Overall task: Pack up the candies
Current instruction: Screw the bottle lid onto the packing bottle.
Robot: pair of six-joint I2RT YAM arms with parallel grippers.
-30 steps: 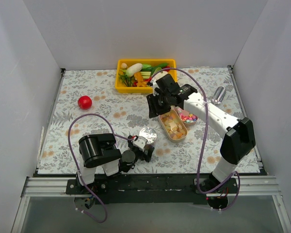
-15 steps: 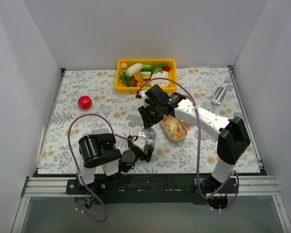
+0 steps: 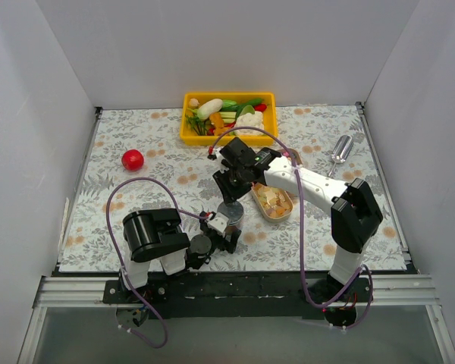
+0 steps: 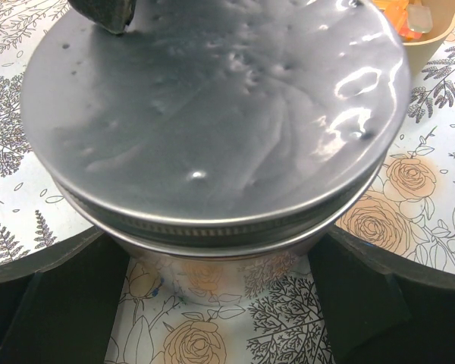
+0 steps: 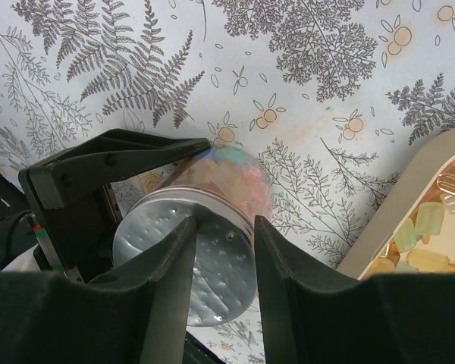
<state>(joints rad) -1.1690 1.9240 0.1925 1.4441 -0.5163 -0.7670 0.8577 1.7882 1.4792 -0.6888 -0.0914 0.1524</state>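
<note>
My left gripper (image 4: 212,254): spread wide, clamped on the jar (image 5: 252,191) (pastel candies (image 5: 224,163) inside);
My right gripper (image 5: 224,235): half open above the silver lid (image 4: 212,114) — gripping nothing.

The table (image 3: 136,201), covered in a white cloth with leaves and flowers, has a yellow bin (image 3: 193,139) of toy veggies (image 3: 210,108) at the top middle, a red ball (image 3: 133,159) at the left, a shiny metal thing (image 3: 341,147) at the right, and a tan tray (image 3: 276,216) beside a silver-lidded jar (image 3: 230,214) in the middle.
</note>
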